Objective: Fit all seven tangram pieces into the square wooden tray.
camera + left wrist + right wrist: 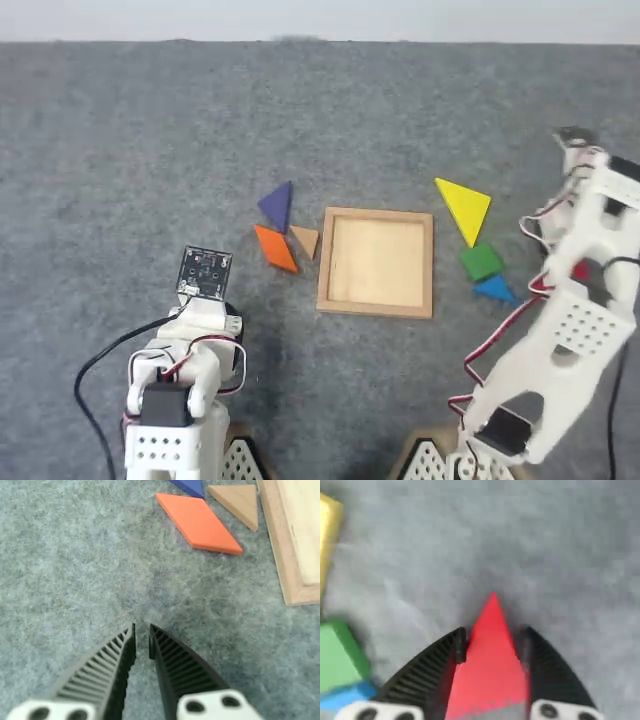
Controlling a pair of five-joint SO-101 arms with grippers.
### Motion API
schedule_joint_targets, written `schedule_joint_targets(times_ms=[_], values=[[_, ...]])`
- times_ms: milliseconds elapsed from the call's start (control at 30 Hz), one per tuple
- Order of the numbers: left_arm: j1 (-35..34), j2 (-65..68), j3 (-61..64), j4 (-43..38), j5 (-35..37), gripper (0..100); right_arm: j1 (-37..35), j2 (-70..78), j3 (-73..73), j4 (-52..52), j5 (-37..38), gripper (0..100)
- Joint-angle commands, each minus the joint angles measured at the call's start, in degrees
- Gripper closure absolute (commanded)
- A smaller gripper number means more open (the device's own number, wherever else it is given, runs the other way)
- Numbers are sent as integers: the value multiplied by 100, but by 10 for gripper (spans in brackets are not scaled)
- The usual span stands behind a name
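Your right hand [492,632] is part open around the red triangle [491,655]. The piece sits flat between the two fingers with its point sticking out past the tips, on bare grey cloth near the right edge of the bench [120,140].

Your left hand [142,626] is all but closed, with only a thin slit between the tips and nothing in it. It hovers over the cloth toward the near edge, left of centre.

The square wooden tray [325,262] lies about mid-bench and its floor is bare wood.

On the side of the tray that faces the left edge, three pieces lie together:
- The tan triangle [304,240] is just beside the tray's rim.
- The orange parallelogram [275,248] is against the tan triangle's left side.
- The purple triangle [277,205] is just beyond them, toward the far edge.

On the side that faces the right edge, three more lie in a line:
- The yellow triangle [464,207] is farthest back.
- The green square [481,262] sits at the yellow triangle's near tip.
- The blue triangle [493,289] touches the green square on its near side.
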Motion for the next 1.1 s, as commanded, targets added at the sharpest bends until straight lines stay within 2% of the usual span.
schedule_joint_targets(times_ms=[0, 133, 233, 333, 533, 700, 800, 867, 967, 1067], values=[[-26, -97, -31, 26, -44, 953, 251, -919, -70, 444, -378, 723], [-26, -97, -31, 26, -44, 953, 286, -998, -70, 822, -765, 725], [-26, -97, -31, 26, -44, 953, 409, -1033, 0, 585, -1187, 725], [-26, -97, -31, 26, -44, 953, 462, -1270, 448, 268, -1248, 725], [-26, -97, -31, 26, -44, 953, 497, -2571, 2453, -1147, -1380, 725], [-26, -97, -31, 26, -44, 953, 66, -3398, 3701, -2193, -1556, 724], [-26, -97, -31, 26, -44, 953, -154, -3407, 3710, -1912, -1591, 724], [-26, -97, -31, 26, -44, 953, -242, -3222, 3587, -1815, -1987, 719], [-26, -97, -31, 26, -44, 953, -242, -2756, 3235, -1745, -2585, 630], [-26, -97, -31, 26, -44, 953, -215, -2255, 2796, -1446, -2435, 528]])
